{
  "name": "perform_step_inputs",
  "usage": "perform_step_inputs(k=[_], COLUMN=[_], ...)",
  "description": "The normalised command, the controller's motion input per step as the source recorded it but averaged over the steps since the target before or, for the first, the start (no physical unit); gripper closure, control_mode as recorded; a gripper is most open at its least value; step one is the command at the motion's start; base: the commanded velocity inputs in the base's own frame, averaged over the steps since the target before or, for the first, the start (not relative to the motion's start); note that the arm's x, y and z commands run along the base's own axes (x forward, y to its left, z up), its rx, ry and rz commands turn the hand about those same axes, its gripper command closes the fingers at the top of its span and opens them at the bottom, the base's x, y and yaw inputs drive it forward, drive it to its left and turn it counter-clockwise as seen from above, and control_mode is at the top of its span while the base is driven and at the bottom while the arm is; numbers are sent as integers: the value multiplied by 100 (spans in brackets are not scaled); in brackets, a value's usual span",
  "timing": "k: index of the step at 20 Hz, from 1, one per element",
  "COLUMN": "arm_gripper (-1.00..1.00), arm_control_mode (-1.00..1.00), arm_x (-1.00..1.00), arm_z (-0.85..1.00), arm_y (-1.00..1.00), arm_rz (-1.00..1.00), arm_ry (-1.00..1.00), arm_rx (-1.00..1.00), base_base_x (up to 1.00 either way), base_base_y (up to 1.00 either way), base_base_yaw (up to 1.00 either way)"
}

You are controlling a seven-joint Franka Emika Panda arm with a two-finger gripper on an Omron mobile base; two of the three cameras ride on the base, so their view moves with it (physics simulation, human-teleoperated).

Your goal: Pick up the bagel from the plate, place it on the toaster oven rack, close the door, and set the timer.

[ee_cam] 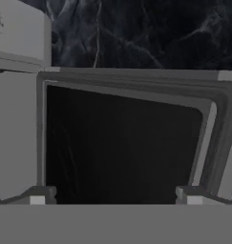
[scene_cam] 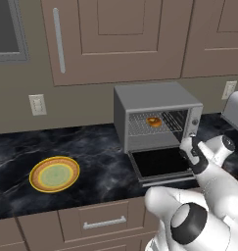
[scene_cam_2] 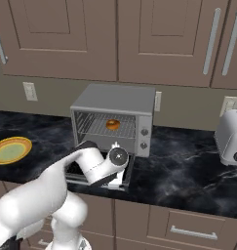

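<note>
You have the bagel [scene_cam: 154,121] lying on the rack [scene_cam: 140,125] inside the oven [scene_cam: 154,100], toward the middle of the wire grid; from the right base camera the bagel [scene_cam_2: 112,124] sits a little right of the rack's [scene_cam_2: 98,127] centre. The door [scene_cam: 162,163] is dropped fully open, lying flat out over the bench [scene_cam: 91,152] in front of the oven, dark glass up. Your hand [ee_cam: 115,195] hangs just over that door with its fingers [ee_cam: 38,195] spread wide apart and nothing between them; through the hand camera you look down on the door's [ee_cam: 122,143] glass pane and grey frame, with marble bench beyond it. In the left base view the hand [scene_cam: 190,147] is at the door's right end, close below the oven's knobs [scene_cam: 194,122]; whether it touches the door is hard to judge from here. The plate [scene_cam: 55,173] rests bare on the bench well to the left of the oven. A toaster [scene_cam_2: 230,136] stands off to the right.
</note>
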Motion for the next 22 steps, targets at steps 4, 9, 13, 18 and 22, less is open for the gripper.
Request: perform_step_inputs(k=[4, 9, 13, 18, 22], arm_gripper=[-100, -100, -100, -100, -100], arm_control_mode=[-100, -100, -100, -100, -100], arm_x=[28, -79, -86, -19, 24], arm_z=[-17, -10, 0, -1, 0], arm_y=[0, -12, -24, -3, 0], arm_rz=[-12, -6, -2, -1, 0], arm_ry=[7, 2, 0, 0, 6], arm_rx=[0, 0, -1, -3, -3], base_base_x=[0, 0, 0, 0, 0], base_base_y=[0, 0, 0, 0, 0], base_base_yaw=[0, 0, 0, 0, 0])
